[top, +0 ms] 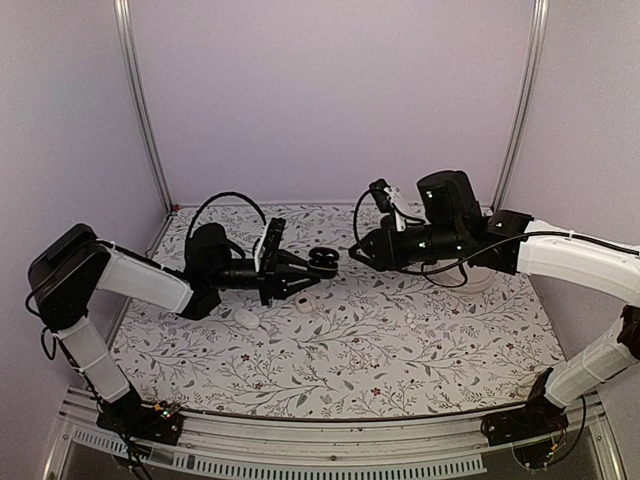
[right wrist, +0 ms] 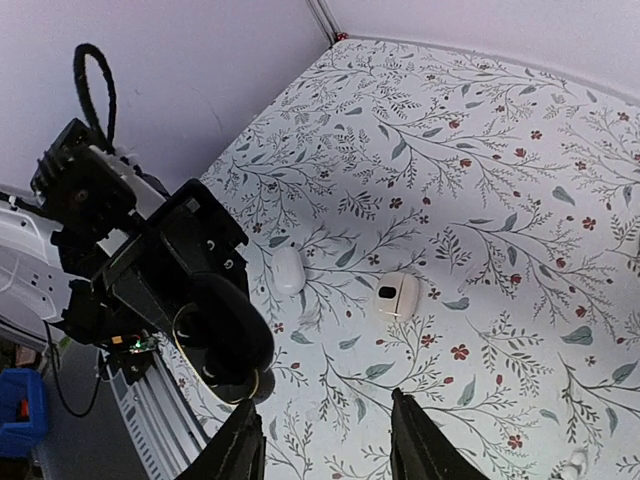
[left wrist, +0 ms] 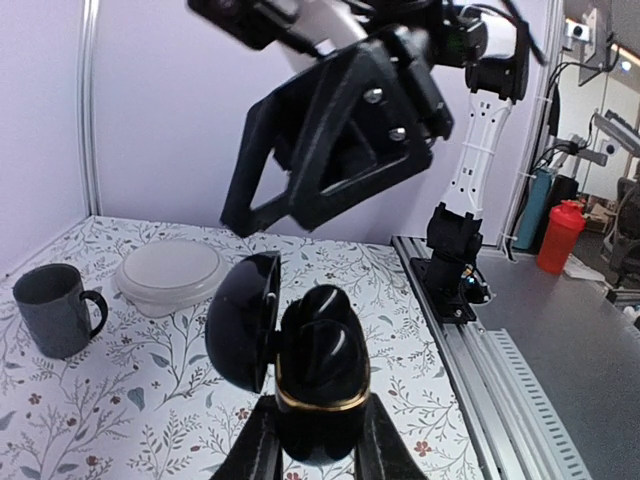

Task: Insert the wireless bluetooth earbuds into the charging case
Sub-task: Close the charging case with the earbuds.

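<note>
My left gripper (top: pixel 300 272) is shut on the base of a black charging case (top: pixel 322 262) and holds it above the table. In the left wrist view the case (left wrist: pixel 318 370) has a gold rim and its lid (left wrist: pixel 243 320) hangs open to the left. Two glossy black rounded earbuds (left wrist: pixel 330 330) sit in the base. My right gripper (top: pixel 358 252) is open and empty, just right of the case. In the right wrist view its fingers (right wrist: pixel 245 445) stand wide apart, with the case (right wrist: pixel 215 340) at the lower left.
A white oval object (right wrist: pixel 288 270) and a cream case with a dark spot (right wrist: pixel 397 296) lie on the floral table below. A small white piece (right wrist: pixel 575 462) lies further right. A dark mug (left wrist: pixel 55 308) and a pale lidded bowl (left wrist: pixel 168 272) stand beyond.
</note>
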You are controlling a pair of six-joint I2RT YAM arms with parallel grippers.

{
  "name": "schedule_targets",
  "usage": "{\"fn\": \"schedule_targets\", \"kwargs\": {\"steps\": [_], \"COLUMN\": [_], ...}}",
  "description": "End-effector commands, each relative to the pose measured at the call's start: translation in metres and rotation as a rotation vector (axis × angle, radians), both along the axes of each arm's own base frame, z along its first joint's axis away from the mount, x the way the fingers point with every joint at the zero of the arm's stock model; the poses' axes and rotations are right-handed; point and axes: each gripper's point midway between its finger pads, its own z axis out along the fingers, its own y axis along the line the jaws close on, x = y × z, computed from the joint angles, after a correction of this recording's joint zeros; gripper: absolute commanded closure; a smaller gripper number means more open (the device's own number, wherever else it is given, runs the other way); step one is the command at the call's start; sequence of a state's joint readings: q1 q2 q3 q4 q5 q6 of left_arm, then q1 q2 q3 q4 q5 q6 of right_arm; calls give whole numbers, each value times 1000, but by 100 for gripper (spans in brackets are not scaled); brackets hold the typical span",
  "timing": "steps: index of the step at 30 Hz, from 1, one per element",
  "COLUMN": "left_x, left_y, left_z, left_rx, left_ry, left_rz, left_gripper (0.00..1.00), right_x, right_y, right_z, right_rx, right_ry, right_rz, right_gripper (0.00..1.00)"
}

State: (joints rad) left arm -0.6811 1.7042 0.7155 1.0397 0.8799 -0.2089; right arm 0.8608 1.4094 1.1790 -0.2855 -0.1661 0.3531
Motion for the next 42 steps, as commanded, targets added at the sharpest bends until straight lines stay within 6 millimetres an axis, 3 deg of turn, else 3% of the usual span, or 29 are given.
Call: {"fn": "schedule_targets", "kwargs": {"steps": [1, 10, 19, 25, 29, 32, 37, 42], "left_x": [-13, -28, -21, -16, -2, 20, 59, 88], "left_y": [-8, -22, -22, -20, -15, -8, 3, 10], "left_z": [10, 20, 17, 16, 14, 11, -18, -48], "left_rx": [20, 44, 51, 36, 29, 22, 49, 76], "left_ry": [-138, -215, -151, -79, 12, 145, 448, 646], "left_rz": [25, 23, 44, 41, 72, 145, 221, 287], "left_gripper": [100, 100, 100, 100, 100, 100, 100, 100], "right_x": [0, -1, -26, -14, 9, 20, 27, 29], "right_y": [19, 39, 40, 23, -2, -21, -43, -50], "right_z": [19, -10, 21, 13, 4, 2, -3, -13], "right_rx": [225, 215, 272, 209, 163, 157, 149, 139], "right_ry": [148, 272, 194, 159, 146, 138, 125, 124], "right_rz": [96, 164, 321, 195, 9, -94, -187, -218], "right_gripper": [56, 57, 58, 58, 57, 56, 54, 54]}}
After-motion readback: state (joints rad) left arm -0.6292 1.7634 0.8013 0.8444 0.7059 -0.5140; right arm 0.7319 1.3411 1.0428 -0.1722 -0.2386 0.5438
